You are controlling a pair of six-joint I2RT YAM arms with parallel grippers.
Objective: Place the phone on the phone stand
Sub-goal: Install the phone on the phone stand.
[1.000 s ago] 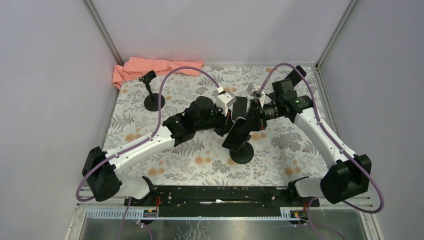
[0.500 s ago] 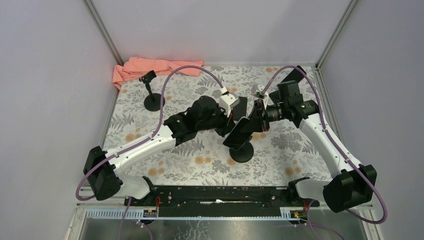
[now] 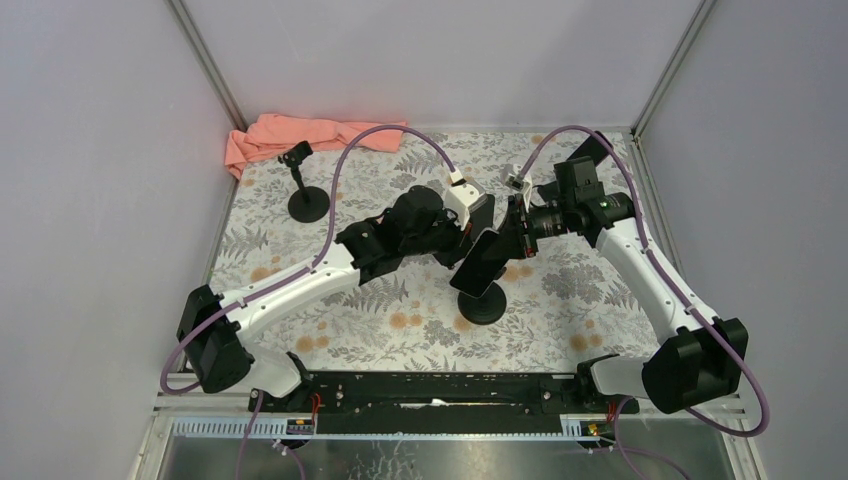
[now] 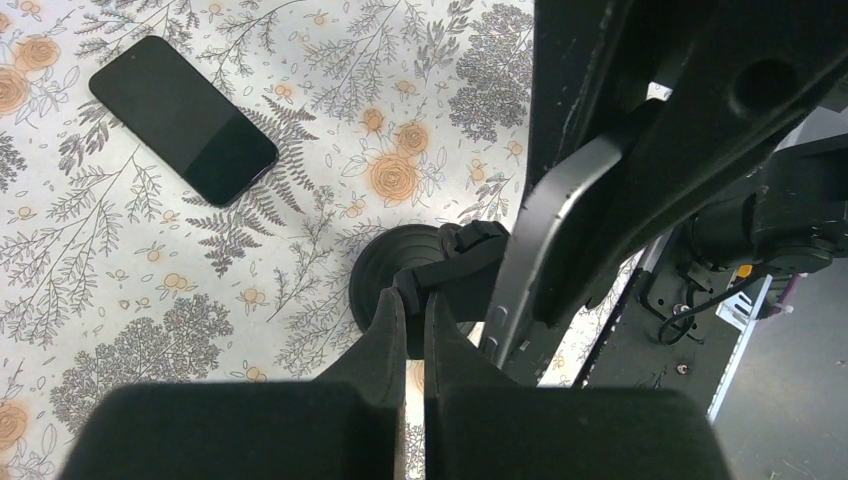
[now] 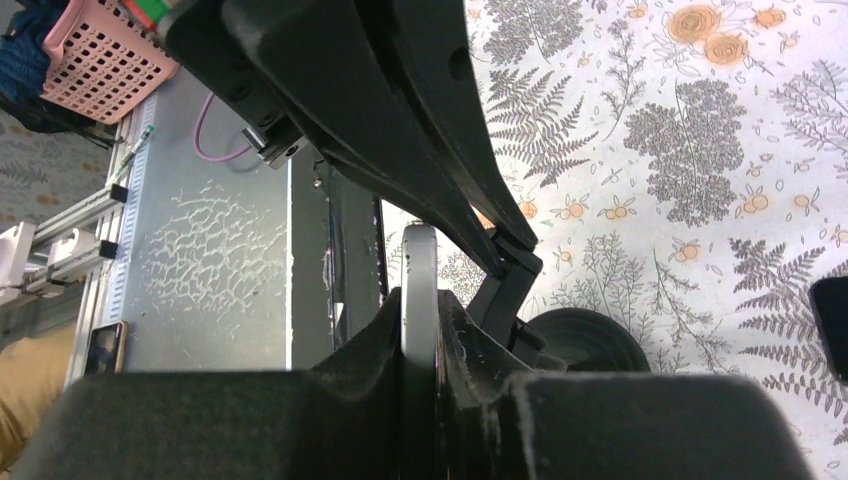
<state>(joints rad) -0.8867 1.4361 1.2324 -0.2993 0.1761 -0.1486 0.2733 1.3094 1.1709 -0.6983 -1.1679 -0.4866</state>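
Observation:
A dark phone (image 3: 483,262) with a grey rim (image 4: 545,230) hangs tilted just above the round black base of the phone stand (image 3: 482,306). My right gripper (image 3: 512,236) is shut on the phone's upper end. In the right wrist view the phone's edge (image 5: 419,270) runs between the fingers of my right gripper (image 5: 419,300). The stand's clamp arm (image 5: 508,290) rises beside the phone. My left gripper (image 4: 415,298) is shut, its tips pinching the edge of the stand's clamp (image 4: 455,262) above the base (image 4: 392,272).
A second black stand (image 3: 305,198) is at the back left, in front of a pink cloth (image 3: 305,132). Another dark phone (image 4: 183,118) lies flat on the flowered mat, near the middle. Grey walls close in the sides.
The right gripper has carried the phone slightly right and back, standing it a little steeper over the stand. The left wrist has shifted right and turned, staying at the clamp.

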